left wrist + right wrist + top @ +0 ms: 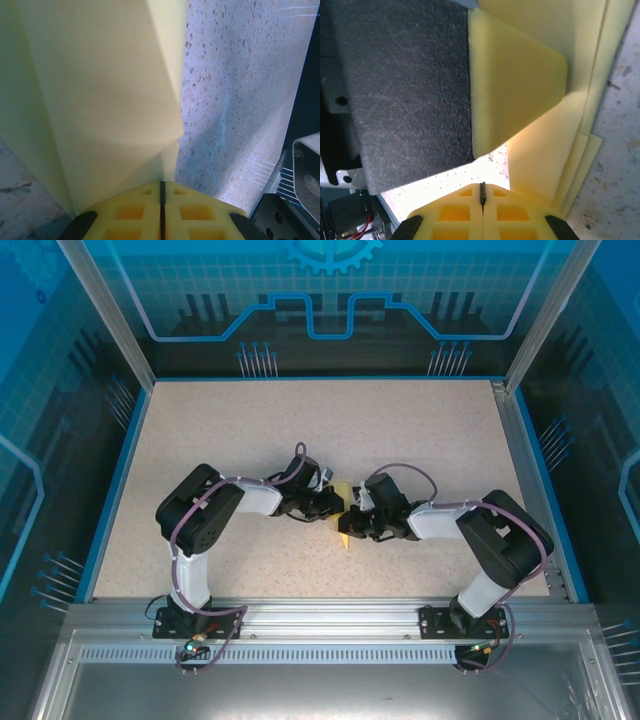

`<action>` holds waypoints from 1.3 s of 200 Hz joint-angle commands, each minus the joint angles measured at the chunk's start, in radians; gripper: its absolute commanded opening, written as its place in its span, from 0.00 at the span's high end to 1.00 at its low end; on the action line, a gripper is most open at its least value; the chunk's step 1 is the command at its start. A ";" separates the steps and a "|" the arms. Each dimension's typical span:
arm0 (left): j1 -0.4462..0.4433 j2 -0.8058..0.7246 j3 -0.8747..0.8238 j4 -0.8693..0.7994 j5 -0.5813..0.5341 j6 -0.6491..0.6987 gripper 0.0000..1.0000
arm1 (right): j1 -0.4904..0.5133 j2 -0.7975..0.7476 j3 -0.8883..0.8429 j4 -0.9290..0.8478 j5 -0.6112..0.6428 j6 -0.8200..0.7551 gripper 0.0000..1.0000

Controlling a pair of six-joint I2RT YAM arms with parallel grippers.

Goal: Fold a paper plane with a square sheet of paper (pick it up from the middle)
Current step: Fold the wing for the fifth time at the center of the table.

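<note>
At mid-table, left gripper [162, 184] pinching the folded yellow paper [100, 90], right gripper [482, 186] clenched, I risk tearing it by tugging.

Left arm [200, 520]: base fixed at the near left, elbow raised and bent, forearm running right toward the middle of the counter [250, 420].

Right arm [505, 540]: base fixed at the near right, mirrored pose, forearm running left.

Both wrists sit low over the surface. The left end effector [330, 502] and right end effector [357, 518] face each other at centre, tips just beside one another.

Left wrist view: yellow pads [135, 212] pressed together, only a thin dark seam between them.

Right wrist view: pads [512, 212] likewise fully closed.
</note>
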 commanded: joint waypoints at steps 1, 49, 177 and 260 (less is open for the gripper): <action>0.011 0.009 -0.011 -0.063 -0.023 -0.006 0.90 | -0.007 0.041 0.032 0.017 -0.024 -0.009 0.97; 0.012 0.005 -0.009 -0.051 -0.022 -0.019 0.90 | -0.025 0.087 -0.015 -0.077 -0.030 -0.081 1.00; 0.010 -0.143 0.020 -0.107 -0.021 0.017 0.67 | -0.119 0.088 -0.017 -0.215 -0.169 -0.289 1.00; 0.009 -0.089 0.042 -0.081 0.000 0.050 0.64 | -0.119 0.143 -0.004 -0.191 -0.176 -0.260 1.00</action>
